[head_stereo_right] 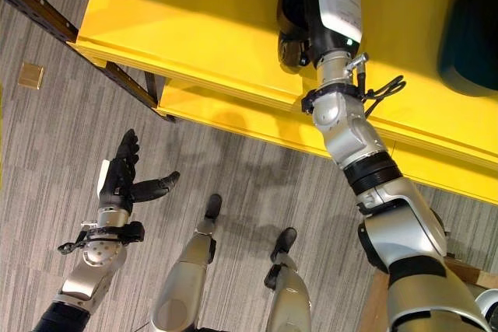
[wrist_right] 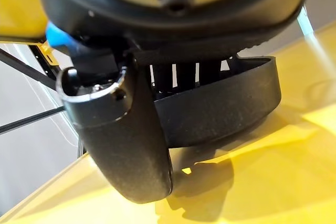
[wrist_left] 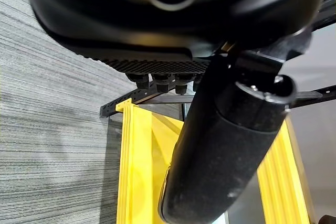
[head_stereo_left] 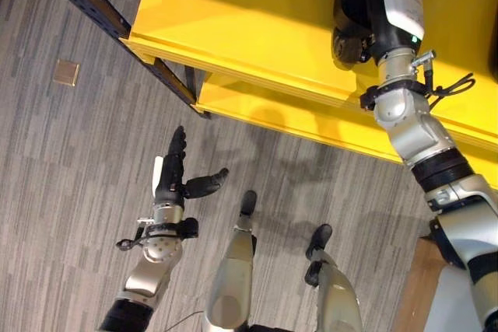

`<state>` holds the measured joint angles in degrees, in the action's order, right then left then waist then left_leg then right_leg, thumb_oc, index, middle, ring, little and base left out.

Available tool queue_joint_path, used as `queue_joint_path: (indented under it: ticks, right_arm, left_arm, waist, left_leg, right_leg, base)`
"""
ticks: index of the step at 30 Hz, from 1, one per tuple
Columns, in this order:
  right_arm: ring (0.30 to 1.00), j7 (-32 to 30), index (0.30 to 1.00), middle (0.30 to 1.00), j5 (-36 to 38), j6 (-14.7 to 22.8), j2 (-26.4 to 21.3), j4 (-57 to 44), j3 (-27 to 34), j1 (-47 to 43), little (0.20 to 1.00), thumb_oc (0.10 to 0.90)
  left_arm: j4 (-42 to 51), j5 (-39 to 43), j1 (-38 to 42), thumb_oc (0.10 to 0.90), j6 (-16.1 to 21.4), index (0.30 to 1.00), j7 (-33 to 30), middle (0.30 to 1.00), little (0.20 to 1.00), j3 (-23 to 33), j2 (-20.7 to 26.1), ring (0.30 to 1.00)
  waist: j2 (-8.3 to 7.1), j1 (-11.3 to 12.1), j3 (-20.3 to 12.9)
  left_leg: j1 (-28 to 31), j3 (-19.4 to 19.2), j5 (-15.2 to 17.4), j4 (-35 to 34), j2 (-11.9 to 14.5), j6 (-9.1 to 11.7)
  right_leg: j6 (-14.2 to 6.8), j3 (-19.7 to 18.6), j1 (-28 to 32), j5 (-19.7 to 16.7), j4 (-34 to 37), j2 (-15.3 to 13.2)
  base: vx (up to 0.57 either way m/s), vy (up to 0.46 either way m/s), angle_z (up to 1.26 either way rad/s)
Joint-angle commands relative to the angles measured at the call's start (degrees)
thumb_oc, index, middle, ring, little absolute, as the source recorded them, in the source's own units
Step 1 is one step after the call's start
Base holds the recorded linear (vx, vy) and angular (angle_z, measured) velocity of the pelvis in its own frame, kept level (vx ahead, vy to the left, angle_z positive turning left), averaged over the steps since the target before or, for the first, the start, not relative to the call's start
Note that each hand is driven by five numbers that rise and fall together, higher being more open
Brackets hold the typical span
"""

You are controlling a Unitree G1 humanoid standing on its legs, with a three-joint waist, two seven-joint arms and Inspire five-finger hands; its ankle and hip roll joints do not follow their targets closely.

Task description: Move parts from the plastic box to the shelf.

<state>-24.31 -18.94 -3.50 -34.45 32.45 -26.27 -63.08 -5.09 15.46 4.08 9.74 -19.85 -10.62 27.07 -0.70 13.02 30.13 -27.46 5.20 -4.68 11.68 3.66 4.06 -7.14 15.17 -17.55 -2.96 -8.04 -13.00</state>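
Down at my left side, my left hand (head_stereo_left: 177,179) hangs over the grey floor (head_stereo_left: 70,161) with fingers straight and thumb spread, empty and well clear of the shelf (head_stereo_left: 257,29). Past its fingertips stands the dark frame post (head_stereo_left: 117,25) carrying the yellow boards.

Further right, my right hand (head_stereo_right: 299,17) reaches onto the upper yellow board. The black part (wrist_right: 226,103), a curved shell-like piece, lies under my palm; my thumb curls down in front of it and my fingers show behind its rim, so I judge I am gripping it, with its lower edge at or just above the board. To my right, beyond this hand, another dark object (head_stereo_right: 471,29) sits on the same board.

Risk, as I judge it: the part sits near the front lip. If I let go before it rests flat, or drag it with my thumb while withdrawing, it could slide off the edge.
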Motion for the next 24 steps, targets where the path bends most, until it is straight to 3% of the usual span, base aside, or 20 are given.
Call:
queue_joint_path:
  ticks: [1, 15, 16, 17, 24]
  right_arm:
    - [0.300, -5.2, 0.300, 0.300, 1.0, 2.6, -1.6, -1.0, 0.4, -7.4, 0.300, 0.400]
    - [0.300, -6.4, 0.300, 0.300, 3.5, 2.5, 0.4, 3.8, 0.3, -8.1, 0.300, 0.400]
    - [0.596, -6.2, 0.596, 0.596, 4.2, 2.8, 0.8, 3.5, 0.3, -7.9, 0.596, 0.612]
    - [1.000, -6.1, 1.000, 1.000, 4.2, 2.8, 0.8, 3.4, 0.3, -7.9, 1.000, 0.900]
    - [1.000, -4.9, 1.000, 1.000, 4.5, 3.6, 0.4, -1.1, 0.6, -6.5, 1.000, 0.900]
  left_arm:
    - [6.3, 0.4, -1.2, 0.900, 6.1, 1.000, -2.0, 1.000, 1.000, 0.7, 2.7, 1.000]
    - [5.9, 0.8, -0.9, 0.900, 5.9, 1.000, -2.4, 1.000, 1.000, 0.3, 2.7, 1.000]
    - [5.9, 0.8, -1.0, 0.900, 5.8, 1.000, -2.4, 1.000, 1.000, 0.4, 2.7, 1.000]
    - [6.0, 0.8, -1.0, 0.900, 5.8, 1.000, -2.4, 1.000, 1.000, 0.4, 2.7, 1.000]
    - [5.6, 0.5, -1.2, 0.900, 5.5, 1.000, -2.3, 1.000, 1.000, 0.9, 2.8, 1.000]
  waist:
    - [-1.14, -0.1, -5.9]
    - [-1.21, -1.4, -5.6]
    - [-1.20, -1.5, -5.6]
    - [-1.21, -1.5, -5.6]
    - [-1.32, -1.7, -5.6]
  left_leg:
    - [-1.7, -3.9, 3.4, 3.8, 1.0, -1.0]
    - [-1.2, -4.3, 3.2, 3.2, 1.4, -0.9]
    - [-1.1, -4.3, 3.2, 3.2, 1.5, -0.9]
    - [-1.1, -4.3, 3.2, 3.2, 1.5, -0.9]
    - [-0.9, -4.3, 3.2, 3.2, 1.5, -0.9]
  right_leg:
    - [-2.1, 0.7, 3.0, 1.5, -2.7, -3.2]
    - [-1.9, -0.1, 2.5, 1.3, -2.6, -2.7]
    - [-1.9, -0.2, 2.5, 1.3, -2.6, -2.6]
    - [-1.9, -0.2, 2.5, 1.3, -2.6, -2.6]
    - [-1.9, -0.2, 2.6, 1.5, -2.9, -2.8]
  base:
    - [0.00, 0.000, 0.00]
    - [0.00, 0.000, 0.00]
    - [0.00, 0.000, 0.00]
    - [0.00, 0.000, 0.00]
    - [0.00, 0.000, 0.00]
